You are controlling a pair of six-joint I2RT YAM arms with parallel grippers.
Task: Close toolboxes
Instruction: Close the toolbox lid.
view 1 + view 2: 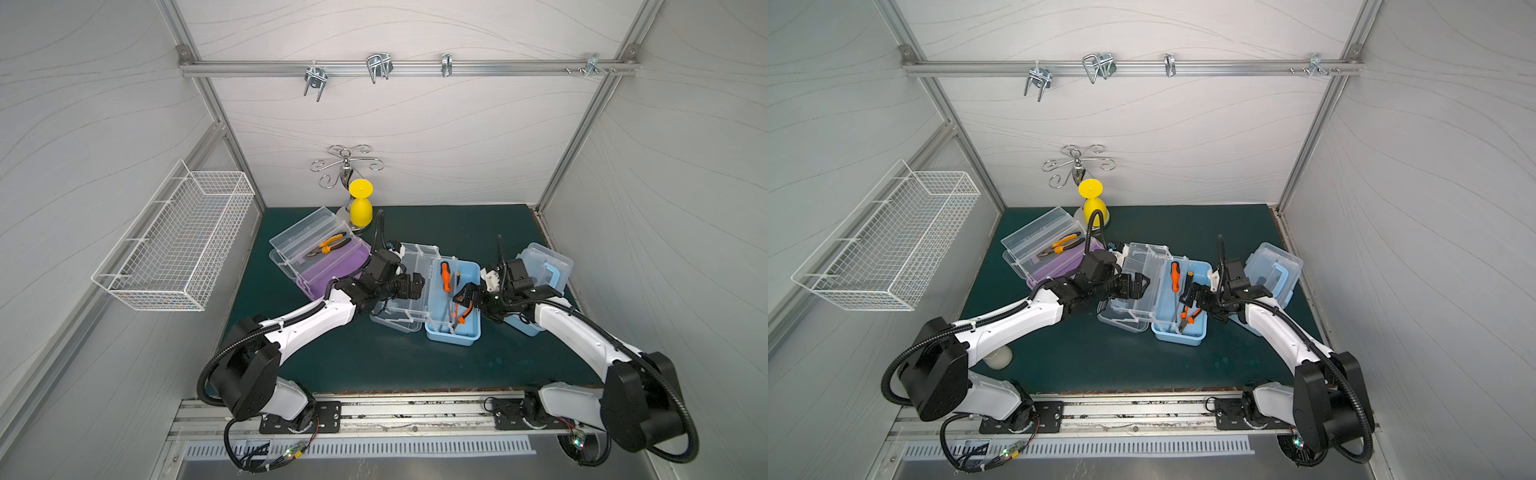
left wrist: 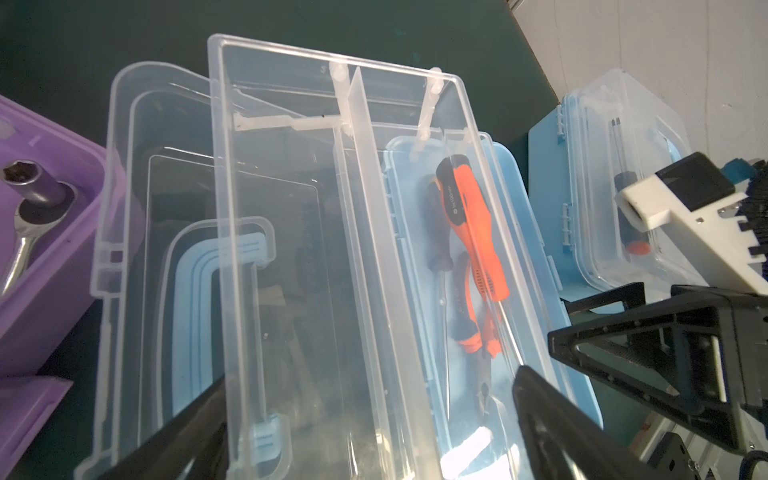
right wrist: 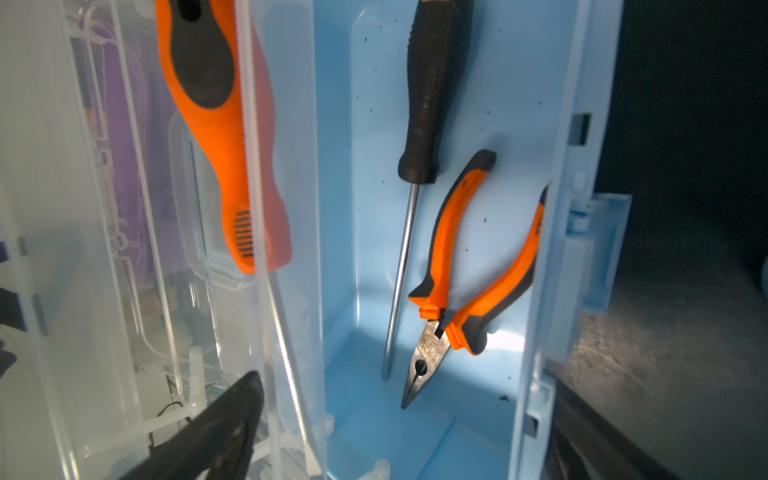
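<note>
Three toolboxes stand on the green mat. The purple toolbox at the back left is open, its clear lid and tray raised. The middle light blue toolbox is open too, holding an orange screwdriver and pliers; its clear lid lies flat beside it. The clear tray hangs over the box's edge. My left gripper is open, a finger on each side of that tray. Over the blue box my right gripper is open. The right light blue toolbox has its lid down.
A white wire basket hangs on the left wall. A yellow cup sits upside down on a metal stand behind the purple box. Yellow-handled pliers lie in the purple box's tray. Hooks hang on the back rail.
</note>
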